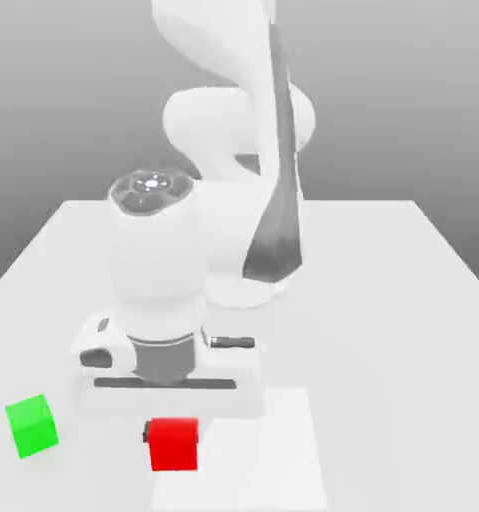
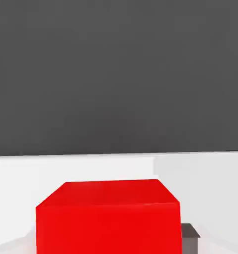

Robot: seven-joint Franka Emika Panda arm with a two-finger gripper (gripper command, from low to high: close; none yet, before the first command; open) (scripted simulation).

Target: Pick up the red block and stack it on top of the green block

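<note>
In the gripper, above the table [image 1: 383, 300] — red block [image 1: 173, 444] sits upright, square-on.

Bright, even, diffuse light washes the white desk [image 1: 403, 300] nearly featureless, with no hard shadows or glare. The backdrop lightens toward twelve o'clock. The red block [image 1: 173, 443] shows slightly soft edges in the exterior view.

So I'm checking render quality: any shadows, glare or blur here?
Exterior view: soft, even light, faint shadowing under the red block, none clear beside the green block, no glare, slightly soft edges. Hand view: red block flatly lit, top slightly darker than front, dark backdrop.
</note>
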